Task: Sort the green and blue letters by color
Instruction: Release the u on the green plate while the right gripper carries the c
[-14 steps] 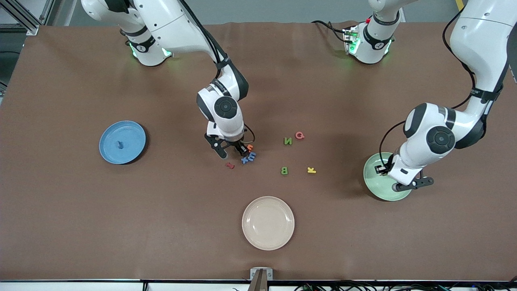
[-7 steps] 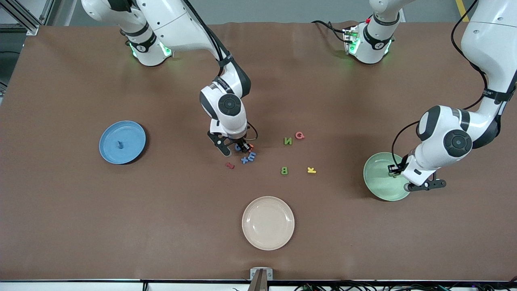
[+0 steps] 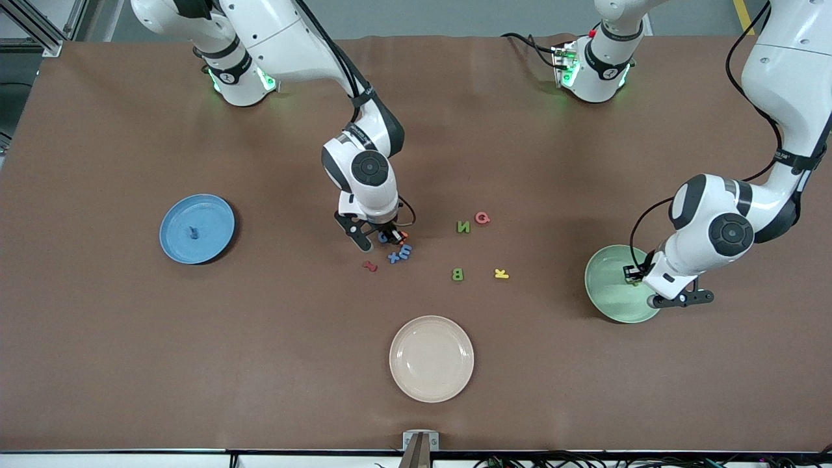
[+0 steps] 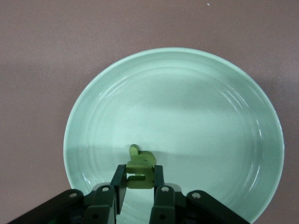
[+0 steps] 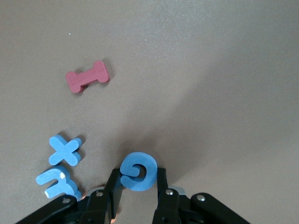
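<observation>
Plates: three are sitting on the worktop. The cream plate [image 3: 431, 359] is lying nearest the camera, low in the middle of the front view, the green plate [image 3: 608, 286] at the left arm's end and the blue plate [image 3: 214, 214] well to the left of the right arm's end in the frame.
Left end effector [image 4: 138, 181]: hanging over the green plate, its fingers pinching one green letter [image 4: 140, 169].
Green letters: three are showing, namely the pinched one, the B [image 3: 457, 274] and, farther back, the N [image 3: 463, 227], both lying mid-frame.
Blue letters: four are showing. The X [image 3: 394, 258] and a letter reading as m [image 3: 405, 251] are touching each other at mid-frame, the C-shaped one [image 5: 137, 171] is lying just above them in the frame, and one small piece [image 3: 192, 231] is resting on the blue plate.
Right end effector [image 5: 138, 187]: standing down at the worktop, its fingers pressing on both sides of the C-shaped blue letter.
Other letters: four are lying about: a yellow K [image 3: 501, 273] beside the B, a red I [image 3: 370, 266] beside the X, an orange one [image 3: 403, 234] half hidden by the right end effector, and a pink Q [image 3: 482, 218] beside the N.
Wrist views only: the left one is showing the pinched green letter and the plate's ringed bowl. The right one is showing the grip on the C.
Front view only: it is showing all three plates, the B, K, N and Q.
</observation>
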`<state>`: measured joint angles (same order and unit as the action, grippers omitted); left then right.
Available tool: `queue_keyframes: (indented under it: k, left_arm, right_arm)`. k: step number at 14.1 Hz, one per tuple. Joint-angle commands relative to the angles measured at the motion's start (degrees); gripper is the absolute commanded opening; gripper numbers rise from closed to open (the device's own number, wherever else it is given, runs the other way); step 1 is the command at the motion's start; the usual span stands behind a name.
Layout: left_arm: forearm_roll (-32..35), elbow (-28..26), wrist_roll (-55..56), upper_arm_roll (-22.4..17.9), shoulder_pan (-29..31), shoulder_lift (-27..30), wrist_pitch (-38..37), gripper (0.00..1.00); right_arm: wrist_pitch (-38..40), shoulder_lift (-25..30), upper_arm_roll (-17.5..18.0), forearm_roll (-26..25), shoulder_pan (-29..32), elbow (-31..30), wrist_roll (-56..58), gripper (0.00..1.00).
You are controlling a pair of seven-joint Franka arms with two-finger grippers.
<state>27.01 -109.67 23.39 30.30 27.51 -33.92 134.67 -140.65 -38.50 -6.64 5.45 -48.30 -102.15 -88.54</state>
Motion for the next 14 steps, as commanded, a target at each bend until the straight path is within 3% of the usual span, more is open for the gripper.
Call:
queue_keyframes:
  k: [1,4,8,10,14]
  left_arm:
    - [1.11,-0.1,-0.72,0.46,0.7,-0.35,0.68,0.06]
    - [2.25,-0.1,-0.72,0.46,1.14,-0.79,0.68,0.07]
    - [2.69,-0.01,-0.72,0.46,1.4,-1.32,0.86,0.07]
    - [2.78,-0.01,-0.72,0.46,1.4,-1.58,0.86,0.07]
    - [3.92,0.34,-0.63,0.46,1.49,-2.11,0.94,0.07]
  right_arm:
    - [3.18,-0.44,-0.57,-0.44,0.22,0.98,1.43,0.01]
    - [12.56,0.0,-1.26,-0.44,1.1,4.22,7.57,0.0]
    - [26.9,4.91,-7.49,-0.53,2.07,4.86,24.69,0.0]
    - [30.69,8.07,-11.62,-1.06,2.07,2.84,33.92,0.0]
    - [30.09,17.2,-19.97,-1.23,2.16,-6.99,52.11,0.0]
